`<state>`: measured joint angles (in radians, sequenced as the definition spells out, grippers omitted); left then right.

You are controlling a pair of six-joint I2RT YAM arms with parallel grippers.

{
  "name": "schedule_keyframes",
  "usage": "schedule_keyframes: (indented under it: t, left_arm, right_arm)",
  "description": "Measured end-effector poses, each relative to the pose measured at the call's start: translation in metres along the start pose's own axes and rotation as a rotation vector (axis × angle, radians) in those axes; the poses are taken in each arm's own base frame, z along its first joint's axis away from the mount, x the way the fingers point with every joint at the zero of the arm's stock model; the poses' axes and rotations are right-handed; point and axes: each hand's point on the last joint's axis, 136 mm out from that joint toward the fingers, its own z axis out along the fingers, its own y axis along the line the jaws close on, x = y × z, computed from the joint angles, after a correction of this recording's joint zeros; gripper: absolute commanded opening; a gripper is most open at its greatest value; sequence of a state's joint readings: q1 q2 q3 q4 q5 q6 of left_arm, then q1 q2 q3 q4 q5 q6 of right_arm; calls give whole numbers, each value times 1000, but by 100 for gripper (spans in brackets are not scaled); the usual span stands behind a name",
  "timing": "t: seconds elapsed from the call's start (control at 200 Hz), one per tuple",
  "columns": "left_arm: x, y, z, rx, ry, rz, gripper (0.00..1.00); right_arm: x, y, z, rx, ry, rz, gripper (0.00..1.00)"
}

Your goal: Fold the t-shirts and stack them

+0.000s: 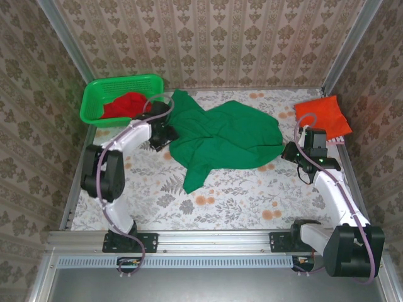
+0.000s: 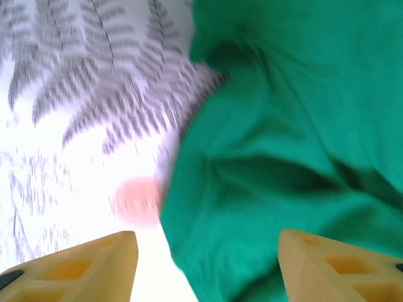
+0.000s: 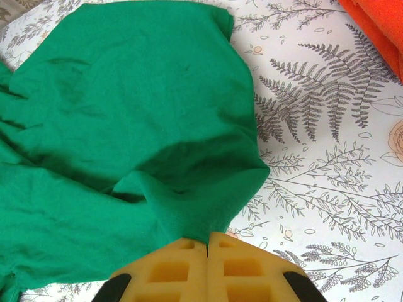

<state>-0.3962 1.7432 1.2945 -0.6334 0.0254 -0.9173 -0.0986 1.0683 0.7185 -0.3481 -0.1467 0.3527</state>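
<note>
Dark green t-shirt point(image 1: 227, 135), limp and light, is bunching ahead of the right gripper point(image 3: 208, 240), which is clamping its edge; the wide-open, empty left gripper point(image 2: 204, 242) is hovering over another graspable edge.

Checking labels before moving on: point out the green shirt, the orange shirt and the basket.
green shirt point(image 1: 230, 135), top view, middle of the cloth.
orange shirt point(image 1: 324, 116), top view, folded centre.
basket point(image 1: 91, 104), top view, left wall.

- The right pincer point(image 3: 208, 238) has its yellow fingers pressed together on an edge fold of the dark green t-shirt point(image 3: 126, 126).
- The orange-red t-shirt point(image 3: 378, 28) lies at the upper right on the fern-print surface point(image 3: 327, 163).
</note>
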Motion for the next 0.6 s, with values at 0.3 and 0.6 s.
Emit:
schedule_keyframes:
  t: [0.3,0.6]
  left_arm:
    - [85,6,17,-7,48,-122,49]
    - [99,9,50,-59,94,-186,36]
  right_arm:
    - [5,0,6,-6,28,4,0]
    - [6,0,7,-8,29,4,0]
